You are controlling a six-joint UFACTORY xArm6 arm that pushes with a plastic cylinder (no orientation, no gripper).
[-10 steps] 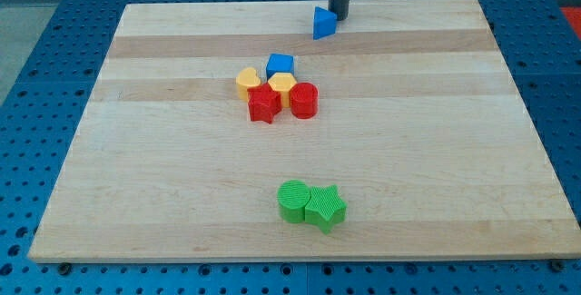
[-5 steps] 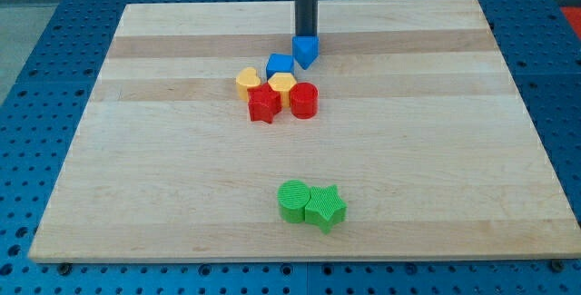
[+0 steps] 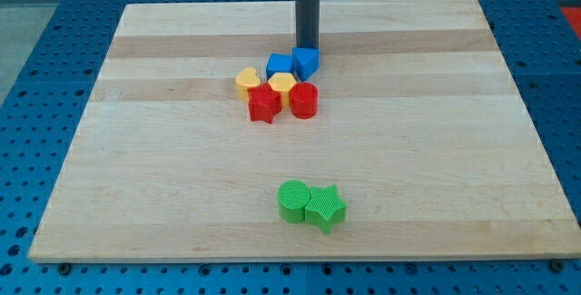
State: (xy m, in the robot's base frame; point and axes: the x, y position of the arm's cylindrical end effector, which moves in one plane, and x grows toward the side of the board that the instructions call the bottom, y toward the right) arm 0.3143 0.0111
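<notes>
Camera view: pale wooden board (image 3: 436, 150) on a blue perforated table (image 3: 563, 77); my tip (image 3: 308, 48), a plain dark rod end bearing no jaws, touches the upper edge of a blue angular block (image 3: 306, 62) in the upper centre; beside it cluster a blue cube (image 3: 280, 64), yellow heart-like block (image 3: 248, 81), yellow hexagonal block (image 3: 283, 83), red star block (image 3: 264, 103) and red cylinder (image 3: 304, 101); lower centre, a green cylinder (image 3: 292, 201) touches a green star block (image 3: 325, 208).
</notes>
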